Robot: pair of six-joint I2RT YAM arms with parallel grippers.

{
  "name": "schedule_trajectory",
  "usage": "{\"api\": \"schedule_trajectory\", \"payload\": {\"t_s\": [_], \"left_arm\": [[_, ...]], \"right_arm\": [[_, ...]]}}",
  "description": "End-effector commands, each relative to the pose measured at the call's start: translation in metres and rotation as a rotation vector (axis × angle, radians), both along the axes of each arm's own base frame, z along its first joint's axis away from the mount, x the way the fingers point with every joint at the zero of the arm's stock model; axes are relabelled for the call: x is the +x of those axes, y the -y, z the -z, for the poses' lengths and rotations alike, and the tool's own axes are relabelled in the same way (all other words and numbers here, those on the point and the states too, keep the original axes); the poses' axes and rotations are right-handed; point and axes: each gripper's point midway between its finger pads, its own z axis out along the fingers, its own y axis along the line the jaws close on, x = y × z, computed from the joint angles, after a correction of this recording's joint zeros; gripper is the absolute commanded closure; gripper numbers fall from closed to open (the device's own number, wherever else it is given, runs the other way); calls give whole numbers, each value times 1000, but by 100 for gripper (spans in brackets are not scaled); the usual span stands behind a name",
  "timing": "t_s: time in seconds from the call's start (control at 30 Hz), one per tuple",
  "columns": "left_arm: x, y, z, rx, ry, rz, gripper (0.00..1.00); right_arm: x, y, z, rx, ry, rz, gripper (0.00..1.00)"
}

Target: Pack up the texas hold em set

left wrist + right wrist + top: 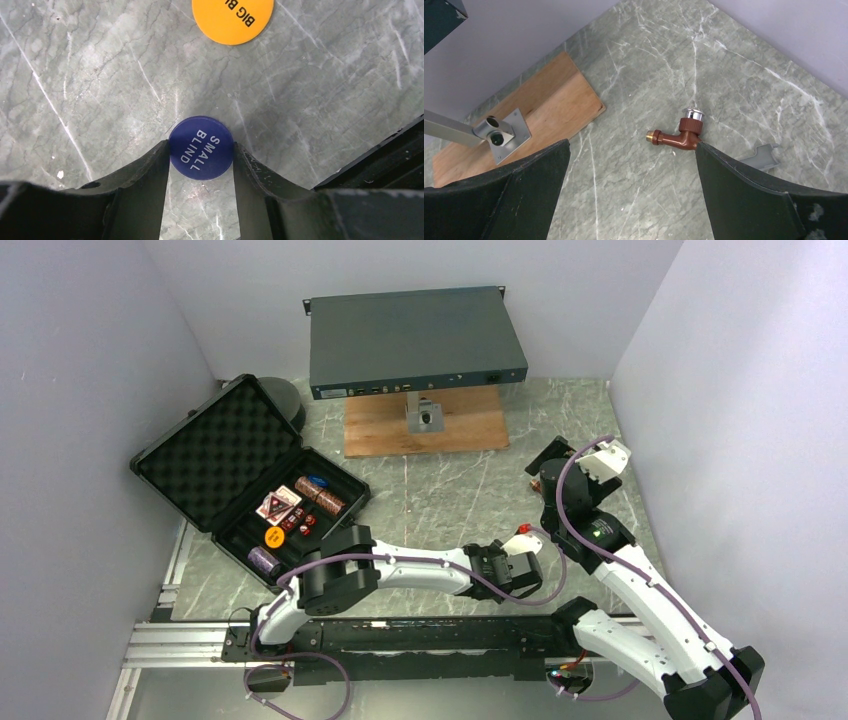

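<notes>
At the left edge of the counter (450, 490) a black case (215, 455) was laid open, its foam lid tilted back toward the far-left corner. A deck of cards (278, 505), a brown roll of chips (320, 496), an orange disc (274, 536) and a purple stack (263, 560) were packed in its tray.

Near the middle of the near edge, the left gripper (201, 150) was lowered to the counter and closed narrowly on the blue button (201, 147). The button, marked SMALL BLIND, lay flat on the marble, and a finger (150, 170) was pressed against its rim on each side. An orange button (233, 20) lay apart from it on the bare counter, cut off by the top of the wrist view.

At the far edge, in the middle, a wooden board (425, 420) was set, with a grey box (415, 340) raised on a post above it.

Toward the right edge, the right gripper (632, 144) was held above the counter with its jaws spread wide — nothing was gripped. Below it a brown fitting (679, 132) with a silver cap was seen, and just beside that a small grey part (761, 157).
</notes>
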Motion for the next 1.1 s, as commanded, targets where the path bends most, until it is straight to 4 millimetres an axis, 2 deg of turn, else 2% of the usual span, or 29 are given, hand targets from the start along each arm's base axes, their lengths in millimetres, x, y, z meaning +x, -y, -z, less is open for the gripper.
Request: {"api": "schedule_trajectory", "payload": {"t_s": [0.0,0.37,0.43,0.6,0.7,1.07], "left_arm": [[1,-35,8,109,4,-41,69],[4,-44,-12,85,27,-85,69],[3,-44,-14,82,25,-86,65],[5,-47,-25,75,15,-117,45],[7,-51,-30,64,-5,-138,37],[3,-42,-25,32,-127,-105,36]], "right_arm": [[2,-1,-8,14,35,-4,0],[3,-3,-7,12,29,-13,0],[3,-3,-7,11,28,-15,0],[4,-4,-6,9,24,-22,0],[5,-5,-6,9,22,-25,0],[5,-7,-5,9,19,-35,0]]}}
